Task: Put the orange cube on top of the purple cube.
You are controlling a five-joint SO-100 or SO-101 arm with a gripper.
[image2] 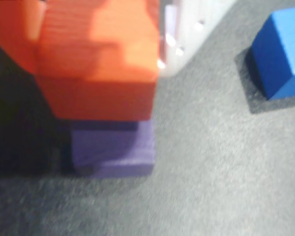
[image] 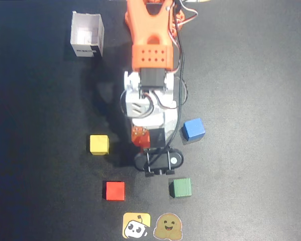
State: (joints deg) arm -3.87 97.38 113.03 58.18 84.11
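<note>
Dark felt surface [image: 251, 70] surrounds the gripper [image: 146, 138], pinching the small matte orange cube [image2: 101, 64] directly over the dark purple cube [image2: 115, 150]. Just right in the overhead view sits a blue cube [image: 193, 128], left a yellow cube [image: 99, 144].

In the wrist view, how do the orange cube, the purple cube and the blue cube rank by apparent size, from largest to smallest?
1. Orange cube, largest, but nearest the camera.
2. Purple cube and blue cube: look alike; the purple is partly hidden under the orange, the blue cut by the frame edge, so I do not rank them.
</note>
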